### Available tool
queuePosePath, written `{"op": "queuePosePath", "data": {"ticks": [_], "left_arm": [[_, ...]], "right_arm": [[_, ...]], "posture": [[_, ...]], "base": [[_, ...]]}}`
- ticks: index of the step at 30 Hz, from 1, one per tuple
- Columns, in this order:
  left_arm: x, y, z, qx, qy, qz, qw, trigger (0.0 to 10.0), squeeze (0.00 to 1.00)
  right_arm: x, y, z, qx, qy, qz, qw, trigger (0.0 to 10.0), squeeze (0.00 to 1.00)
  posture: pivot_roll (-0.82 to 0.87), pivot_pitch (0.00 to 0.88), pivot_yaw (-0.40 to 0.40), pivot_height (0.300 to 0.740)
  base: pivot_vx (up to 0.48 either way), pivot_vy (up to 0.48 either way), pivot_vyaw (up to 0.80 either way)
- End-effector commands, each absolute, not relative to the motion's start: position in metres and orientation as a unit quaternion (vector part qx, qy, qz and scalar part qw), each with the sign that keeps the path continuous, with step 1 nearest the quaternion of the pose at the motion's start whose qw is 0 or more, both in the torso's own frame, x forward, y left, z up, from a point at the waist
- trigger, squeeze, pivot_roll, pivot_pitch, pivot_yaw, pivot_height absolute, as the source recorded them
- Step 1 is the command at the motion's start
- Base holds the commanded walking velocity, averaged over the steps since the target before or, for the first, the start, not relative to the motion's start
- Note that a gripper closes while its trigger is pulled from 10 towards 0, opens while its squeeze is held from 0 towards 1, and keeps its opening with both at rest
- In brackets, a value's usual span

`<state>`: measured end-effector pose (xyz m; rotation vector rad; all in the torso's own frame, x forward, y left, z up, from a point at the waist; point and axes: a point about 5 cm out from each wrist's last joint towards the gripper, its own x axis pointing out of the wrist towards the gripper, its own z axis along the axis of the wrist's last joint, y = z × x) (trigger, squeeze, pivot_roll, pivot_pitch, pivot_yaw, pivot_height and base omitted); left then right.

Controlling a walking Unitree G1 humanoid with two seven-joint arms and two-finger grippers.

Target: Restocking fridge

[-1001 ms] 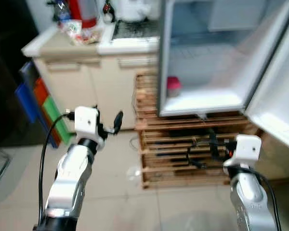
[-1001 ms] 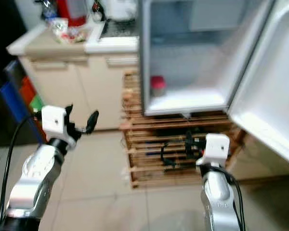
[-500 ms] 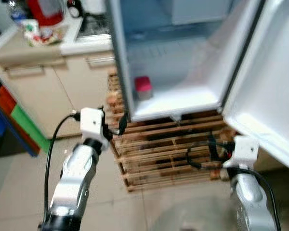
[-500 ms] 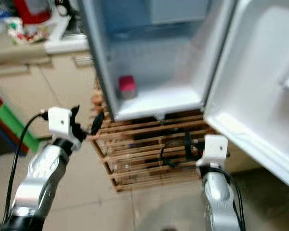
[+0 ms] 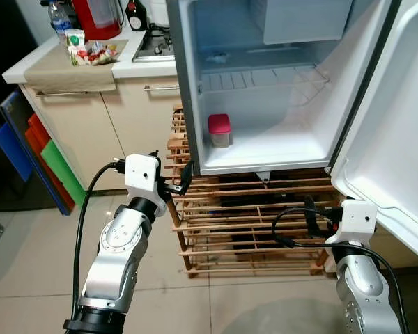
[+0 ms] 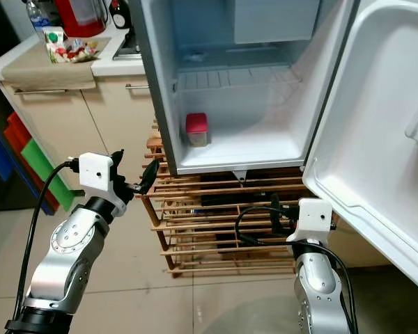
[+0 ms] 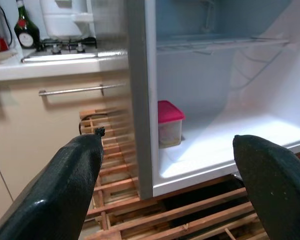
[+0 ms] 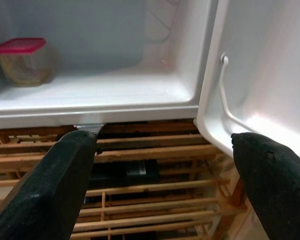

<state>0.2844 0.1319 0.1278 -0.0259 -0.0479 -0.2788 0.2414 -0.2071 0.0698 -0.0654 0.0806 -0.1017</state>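
While both pincers, left pincer and right pincer, gape empty before the fridge, you're likely between items; fetch stock beside its red-lidded container.

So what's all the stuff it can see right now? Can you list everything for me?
fridge: one, white, open, standing on the wooden rack
fridge door: one, white, swung open to the robot's right
container: one, clear with a pink lid, on the fridge floor at its left side
wire shelf: one, white, across the fridge above the container
wooden rack: one, light brown slats, under the fridge
counter: one, beige cabinets with white top, left of the fridge
snack packets: several, mixed colours, on the counter
bottle: one, dark green, on the counter
left gripper: one, black fingers open, near the fridge's lower left corner
right gripper: one, black fingers open, before the rack
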Motion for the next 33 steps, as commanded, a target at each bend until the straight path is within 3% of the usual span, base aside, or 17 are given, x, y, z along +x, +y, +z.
{"op": "queuePosePath", "data": {"ticks": [1, 12, 20, 33], "left_arm": [[0.286, 0.135, 0.127, -0.016, -0.019, -0.129, 0.991, 10.0, 0.00], [0.289, 0.133, 0.128, 0.000, -0.023, -0.132, 0.991, 10.0, 0.00], [0.291, 0.131, 0.130, -0.017, -0.029, -0.147, 0.989, 10.0, 0.00], [0.292, 0.130, 0.132, -0.014, -0.036, -0.171, 0.985, 10.0, 0.00]], "right_arm": [[0.241, -0.207, 0.072, -0.031, 0.036, -0.051, 0.998, 10.0, 0.00], [0.241, -0.207, 0.070, -0.032, 0.039, -0.052, 0.997, 10.0, 0.00], [0.238, -0.209, 0.066, -0.034, 0.046, -0.056, 0.997, 10.0, 0.00], [0.231, -0.211, 0.058, -0.035, 0.060, -0.067, 0.995, 10.0, 0.00]], "posture": [[-0.14, 0.000, 0.074, 0.740], [-0.15, 0.000, 0.075, 0.740], [-0.15, 0.000, 0.078, 0.740], [-0.16, 0.000, 0.092, 0.740]], "base": [[-0.307, 0.000, 0.00], [-0.285, 0.000, 0.00], [0.000, 0.000, 0.00], [0.314, -0.360, 0.00]]}}
